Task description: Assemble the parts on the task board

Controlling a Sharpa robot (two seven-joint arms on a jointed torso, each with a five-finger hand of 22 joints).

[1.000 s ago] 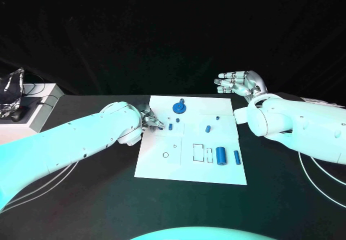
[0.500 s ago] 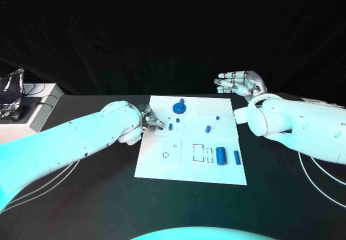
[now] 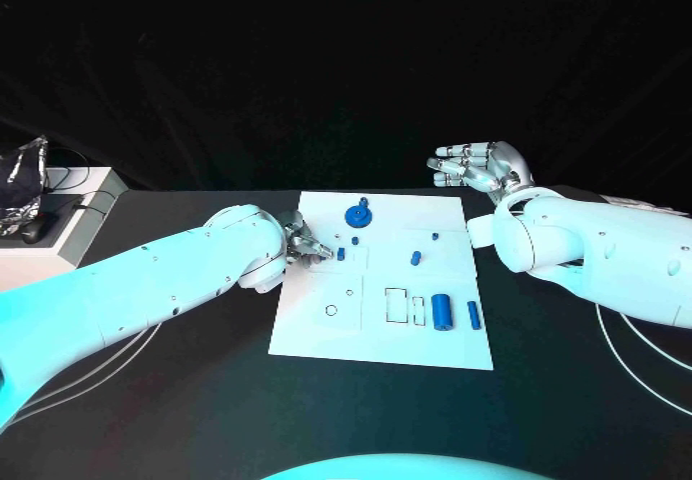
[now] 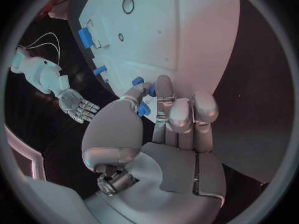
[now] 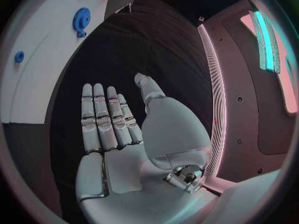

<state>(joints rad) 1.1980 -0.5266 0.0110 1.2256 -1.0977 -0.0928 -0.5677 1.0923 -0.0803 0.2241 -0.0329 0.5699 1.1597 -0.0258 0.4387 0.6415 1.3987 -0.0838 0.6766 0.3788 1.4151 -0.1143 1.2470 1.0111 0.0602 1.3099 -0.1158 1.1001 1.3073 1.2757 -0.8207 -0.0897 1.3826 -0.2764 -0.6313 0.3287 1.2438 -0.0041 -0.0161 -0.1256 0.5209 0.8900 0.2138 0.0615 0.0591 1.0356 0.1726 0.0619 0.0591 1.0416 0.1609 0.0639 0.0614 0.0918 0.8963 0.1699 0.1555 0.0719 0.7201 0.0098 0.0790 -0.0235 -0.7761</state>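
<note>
Both arms wear smooth, rounded white shells dotted with small dark screw holes; the left arm [image 3: 159, 290] is a long tapering casing, the right arm [image 3: 606, 255] bulges at its joint. Thin white cables [image 3: 642, 365] loop beneath the right arm at about 4 o'clock in the head view. The left hand [image 4: 168, 129] and right hand [image 5: 118, 134] are silver metal, segmented fingers with domed knuckle housings.

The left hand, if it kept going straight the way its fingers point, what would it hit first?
Most likely the small blue peg standing on the board. The left hand has its fingertips right beside that peg, nothing between. Whether they already touch is unclear.
</note>
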